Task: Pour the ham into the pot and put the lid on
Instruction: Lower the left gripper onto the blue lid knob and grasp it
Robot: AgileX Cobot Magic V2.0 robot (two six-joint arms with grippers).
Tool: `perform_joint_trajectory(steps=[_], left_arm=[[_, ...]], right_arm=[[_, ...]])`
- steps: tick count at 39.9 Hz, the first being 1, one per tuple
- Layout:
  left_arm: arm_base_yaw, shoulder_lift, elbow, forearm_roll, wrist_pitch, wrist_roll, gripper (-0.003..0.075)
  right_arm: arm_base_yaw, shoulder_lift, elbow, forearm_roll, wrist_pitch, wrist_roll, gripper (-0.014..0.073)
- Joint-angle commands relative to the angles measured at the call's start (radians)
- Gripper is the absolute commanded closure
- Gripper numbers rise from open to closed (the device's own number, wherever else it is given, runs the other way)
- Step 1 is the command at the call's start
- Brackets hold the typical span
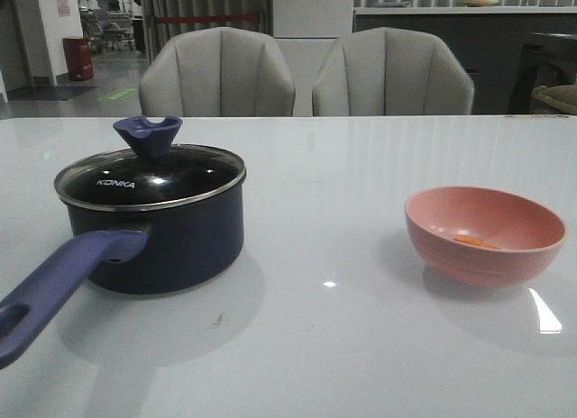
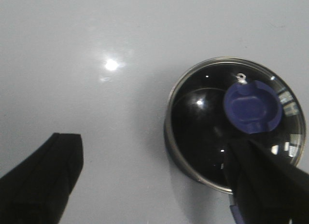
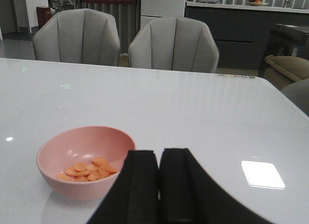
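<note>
The pot (image 1: 158, 233) stood on the left of the white counter (image 1: 325, 346) with the lid (image 1: 149, 177) seated on it, knob up, its long handle pointing toward the near left edge. The pink bowl (image 1: 487, 233) sat well apart on the right, with the ham (image 3: 87, 170) heaped in its bottom. The left pincer (image 2: 154, 180) hung above the pot with its fingers wide apart and holding nothing; the right pincer (image 3: 159, 185) had its fingers pressed together, empty, near the bowl.

Nothing had been poured yet, and the covered pot was the main hazard: tipping the bowl before the lid came off would scatter slices over the glass. The notched knob looked smooth, so an off-centre grip might let the lid slip or tilt. The bowl's thick, rounded rim could also slide out of a shallow pinch while tipping.
</note>
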Motion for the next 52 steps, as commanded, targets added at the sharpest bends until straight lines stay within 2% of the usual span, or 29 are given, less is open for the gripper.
perform_joint_trajectory(steps=[1, 8, 15, 22, 33, 52], left_arm=[[-0.066, 0.060, -0.095, 0.004, -0.035, -0.007, 0.0084], [-0.137, 0.221, -0.264, 0.007, 0.074, -0.047, 0.0084], [-0.149, 0.372, -0.449, 0.006, 0.240, -0.113, 0.0084], [-0.181, 0.472, -0.562, 0.006, 0.360, -0.149, 0.0084], [-0.216, 0.541, -0.598, 0.024, 0.386, -0.251, 0.0084], [-0.216, 0.580, -0.598, 0.044, 0.401, -0.285, 0.0085]], right_arm=[[0.003, -0.019, -0.005, 0.000, -0.081, -0.008, 0.0447], [0.003, -0.019, -0.005, 0.000, -0.081, -0.008, 0.0447], [0.003, -0.019, -0.005, 0.000, -0.081, -0.008, 0.0447], [0.003, -0.019, -0.005, 0.000, -0.081, -0.008, 0.0447], [0.003, -0.019, -0.005, 0.000, -0.081, -0.008, 0.0447], [0.003, -0.020, -0.005, 0.000, -0.081, -0.008, 0.0447]])
